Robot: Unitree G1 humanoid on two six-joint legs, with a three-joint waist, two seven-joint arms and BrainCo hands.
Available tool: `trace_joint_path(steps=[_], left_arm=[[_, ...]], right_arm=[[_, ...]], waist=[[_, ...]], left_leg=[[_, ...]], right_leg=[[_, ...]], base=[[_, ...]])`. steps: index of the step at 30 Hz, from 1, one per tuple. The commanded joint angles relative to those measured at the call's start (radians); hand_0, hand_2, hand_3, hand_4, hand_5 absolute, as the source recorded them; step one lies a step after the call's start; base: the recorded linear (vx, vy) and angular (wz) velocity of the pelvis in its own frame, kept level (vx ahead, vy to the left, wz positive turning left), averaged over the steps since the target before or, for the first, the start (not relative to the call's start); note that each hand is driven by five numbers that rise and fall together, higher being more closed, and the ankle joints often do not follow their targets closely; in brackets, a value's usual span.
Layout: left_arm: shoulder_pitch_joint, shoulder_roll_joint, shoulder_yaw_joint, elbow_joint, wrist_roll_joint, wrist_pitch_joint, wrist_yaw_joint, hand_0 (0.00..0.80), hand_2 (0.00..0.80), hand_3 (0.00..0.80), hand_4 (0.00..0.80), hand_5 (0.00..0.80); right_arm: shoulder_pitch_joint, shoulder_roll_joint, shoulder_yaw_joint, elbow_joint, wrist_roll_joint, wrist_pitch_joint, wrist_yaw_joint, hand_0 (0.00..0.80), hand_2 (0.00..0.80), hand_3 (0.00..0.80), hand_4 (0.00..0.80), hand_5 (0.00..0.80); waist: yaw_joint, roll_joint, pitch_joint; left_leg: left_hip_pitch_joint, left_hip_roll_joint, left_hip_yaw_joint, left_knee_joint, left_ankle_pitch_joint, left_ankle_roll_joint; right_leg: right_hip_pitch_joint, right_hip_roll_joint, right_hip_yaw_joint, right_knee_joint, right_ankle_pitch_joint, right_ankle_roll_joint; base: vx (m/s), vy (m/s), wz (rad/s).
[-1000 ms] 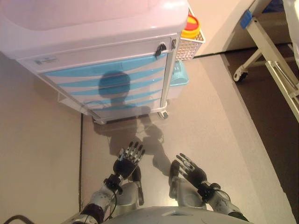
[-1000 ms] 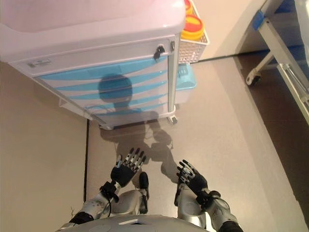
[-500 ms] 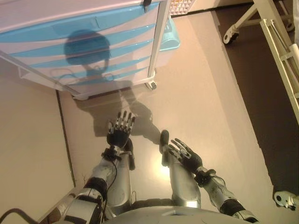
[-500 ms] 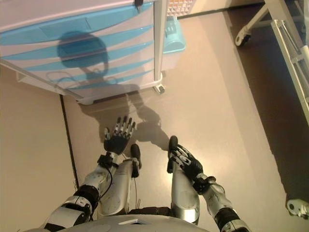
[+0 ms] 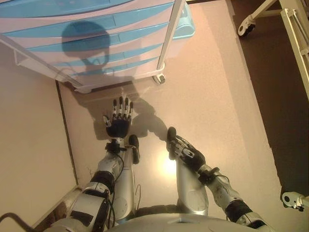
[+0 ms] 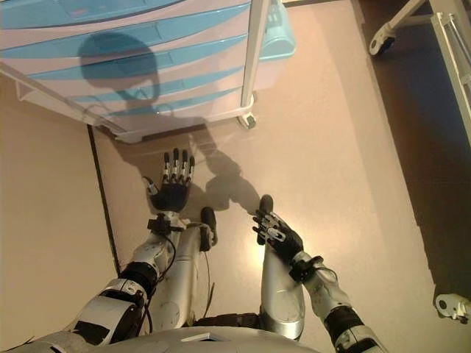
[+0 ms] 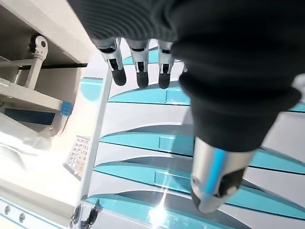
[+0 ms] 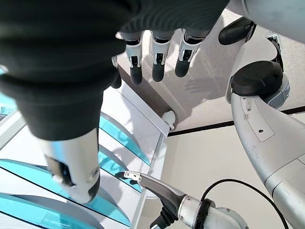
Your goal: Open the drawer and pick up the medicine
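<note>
A white medical cart with several blue-fronted drawers stands ahead at the top of the eye views; all its drawers are shut. No medicine shows. My left hand is raised with straight fingers, open and empty, well short of the cart's base. My right hand is lower, to the right, fingers relaxed, open and empty. The left wrist view shows the drawer fronts past the fingers.
A light blue bin hangs on the cart's right side. A cart caster sits near my left hand. A bed frame with a wheel stands at the upper right. Another caster shows at the lower right.
The camera has tilted down, so the cart top has left the view. My left hand has dropped slightly and reached forward toward the cart; my right hand has drawn back slightly.
</note>
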Motion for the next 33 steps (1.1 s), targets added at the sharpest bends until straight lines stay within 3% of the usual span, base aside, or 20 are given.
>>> trace_joint_path(steps=[1, 17, 33], left_arm=[[0.004, -0.032, 0.034, -0.08, -0.03, -0.019, -0.051, 0.0, 0.0, 0.0, 0.0, 0.0], [-0.148, 0.121, 0.086, -0.15, -0.076, -0.088, -0.042, 0.0, 0.0, 0.0, 0.0, 0.0], [-0.384, 0.241, 0.095, -0.146, -0.074, -0.167, 0.044, 0.0, 0.0, 0.0, 0.0, 0.0]], right_arm=[[0.095, -0.045, 0.081, -0.041, 0.026, 0.035, 0.042, 0.0, 0.0, 0.0, 0.0, 0.0], [0.106, -0.099, 0.077, -0.07, 0.046, 0.063, 0.078, 0.0, 0.0, 0.0, 0.0, 0.0], [0.108, -0.113, 0.099, -0.016, 0.045, 0.014, 0.12, 0.0, 0.0, 0.0, 0.0, 0.0]], waist=[[-0.017, 0.066, -0.011], [-0.052, 0.077, -0.011], [-0.08, 0.066, -0.011]], left_leg=[[0.037, -0.058, -0.043, -0.171, 0.024, -0.002], [-0.007, -0.051, -0.007, -0.168, 0.025, 0.005], [0.003, -0.041, 0.022, -0.186, 0.017, 0.008]], right_leg=[[-0.028, 0.084, 0.0, 0.233, -0.175, -0.038], [-0.09, 0.099, 0.018, 0.231, -0.166, -0.044], [-0.084, 0.101, 0.02, 0.19, -0.142, -0.039]], base=[[0.025, 0.015, 0.06], [0.012, 0.036, -0.03], [0.001, 0.004, -0.01]])
